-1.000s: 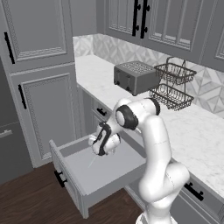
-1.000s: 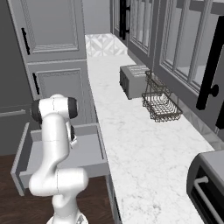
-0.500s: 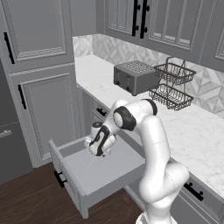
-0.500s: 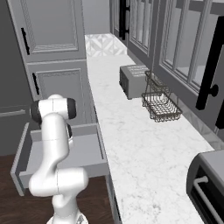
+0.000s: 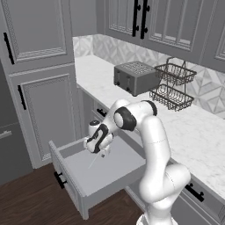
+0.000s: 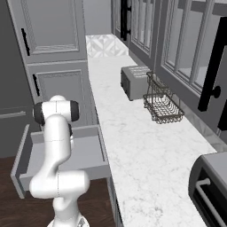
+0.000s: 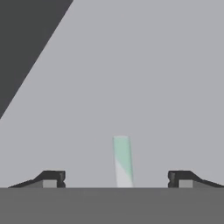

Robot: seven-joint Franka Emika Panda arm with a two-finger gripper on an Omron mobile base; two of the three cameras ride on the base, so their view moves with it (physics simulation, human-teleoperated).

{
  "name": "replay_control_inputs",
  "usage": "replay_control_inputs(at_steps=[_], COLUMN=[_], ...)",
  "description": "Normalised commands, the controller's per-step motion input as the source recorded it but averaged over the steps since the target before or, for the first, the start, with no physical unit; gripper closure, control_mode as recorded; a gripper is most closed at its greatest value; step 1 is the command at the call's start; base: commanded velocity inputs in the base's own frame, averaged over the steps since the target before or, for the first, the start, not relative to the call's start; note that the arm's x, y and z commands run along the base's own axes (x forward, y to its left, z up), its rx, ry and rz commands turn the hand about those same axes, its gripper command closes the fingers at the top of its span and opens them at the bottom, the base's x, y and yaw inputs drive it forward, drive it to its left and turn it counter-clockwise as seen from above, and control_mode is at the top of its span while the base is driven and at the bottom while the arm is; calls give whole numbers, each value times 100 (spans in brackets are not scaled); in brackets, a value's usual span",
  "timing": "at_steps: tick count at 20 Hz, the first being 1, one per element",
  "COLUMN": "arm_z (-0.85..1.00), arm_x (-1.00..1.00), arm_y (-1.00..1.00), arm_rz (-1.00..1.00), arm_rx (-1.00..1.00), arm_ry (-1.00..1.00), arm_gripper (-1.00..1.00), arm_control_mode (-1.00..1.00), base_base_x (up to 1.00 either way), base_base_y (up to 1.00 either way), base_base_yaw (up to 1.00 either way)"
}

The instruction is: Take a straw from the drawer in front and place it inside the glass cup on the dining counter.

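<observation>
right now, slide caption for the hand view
Open end effector above the drawer floor, pale straw centred between its fingertips.

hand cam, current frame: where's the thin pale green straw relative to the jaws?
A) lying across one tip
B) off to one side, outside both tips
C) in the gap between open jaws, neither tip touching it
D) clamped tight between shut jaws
C: in the hand view the thin pale whitish-green straw stands mid-gap while the gripper has its jaws wide apart, grey drawer floor showing on both sides of it.
</observation>
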Motion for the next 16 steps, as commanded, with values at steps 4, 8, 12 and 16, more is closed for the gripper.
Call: replay_control_inputs(at_steps=[4, 8, 12, 16], arm_z=[-67, -78, -81, -70], arm_x=[0, -4, -6, 0], arm_y=[12, 11, 9, 10], arm_rz=[0, 0, 0, 0], arm_rx=[-2, -3, -3, -3], arm_ry=[2, 0, 0, 0], arm_gripper=[-100, -100, 100, 100], arm_control_mode=[-100, -100, -100, -100], base_base_x=[0, 0, 0, 0], base_base_y=[0, 0, 0, 0], base_base_yaw=[0, 0, 0, 0])
